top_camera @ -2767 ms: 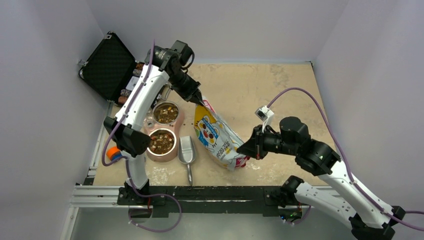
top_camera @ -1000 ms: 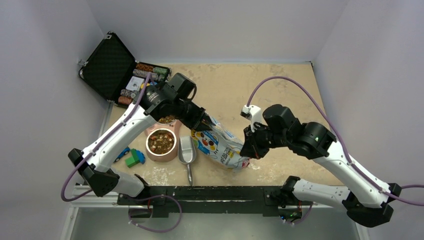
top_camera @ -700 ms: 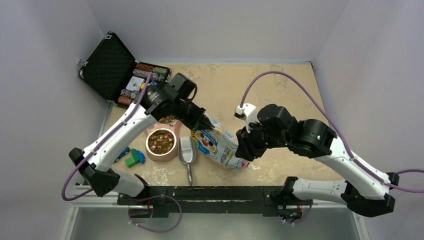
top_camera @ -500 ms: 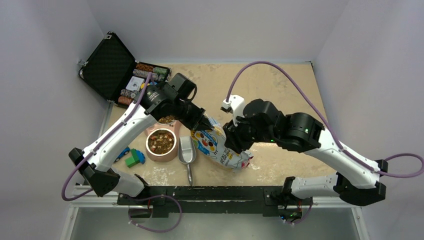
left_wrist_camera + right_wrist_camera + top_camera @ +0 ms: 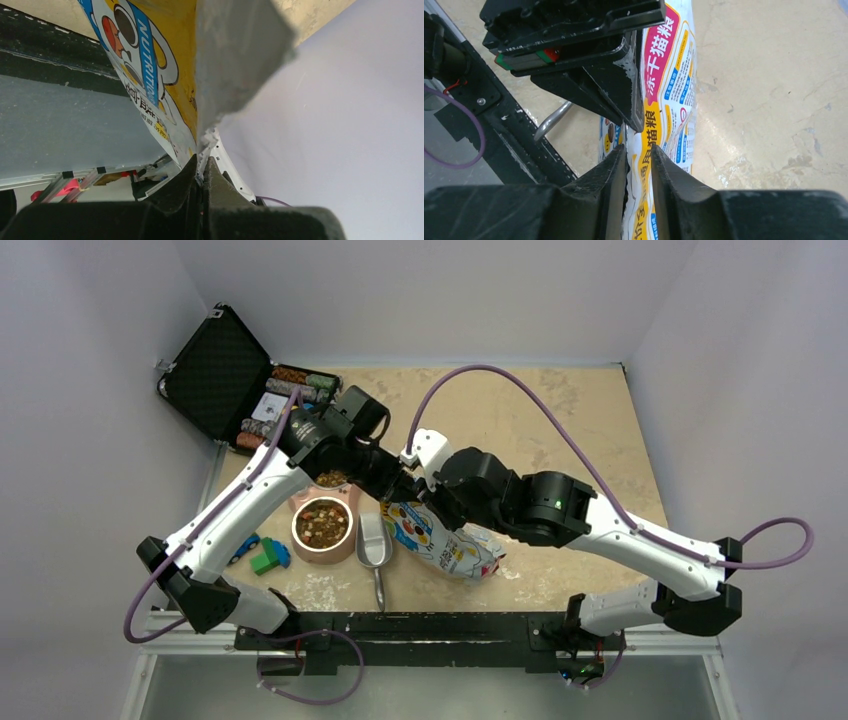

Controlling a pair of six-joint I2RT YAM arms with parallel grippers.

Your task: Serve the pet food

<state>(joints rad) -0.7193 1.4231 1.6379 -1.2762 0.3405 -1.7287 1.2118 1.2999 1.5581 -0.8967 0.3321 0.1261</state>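
Left pincer (image 5: 202, 162), high over the bench (image 5: 560, 420), is clenched on the top edge of the bag (image 5: 445, 545); right pincer (image 5: 638, 152) straddles the same edge just beside it, and I cannot tell whether it presses. Left of the bag, a round bowl (image 5: 298, 540) holds the pet food (image 5: 322, 523).

Bag (image 5: 447, 546) lies mid-frame on table (image 5: 560, 420), scoop (image 5: 374, 540) just left of it, lower bowl (image 5: 297, 540) and upper bowl (image 5: 345, 490) further left, pet food (image 5: 322, 523) in both; blocks (image 5: 266, 556) left of lower bowl, case (image 5: 213, 370) in upper-left corner.
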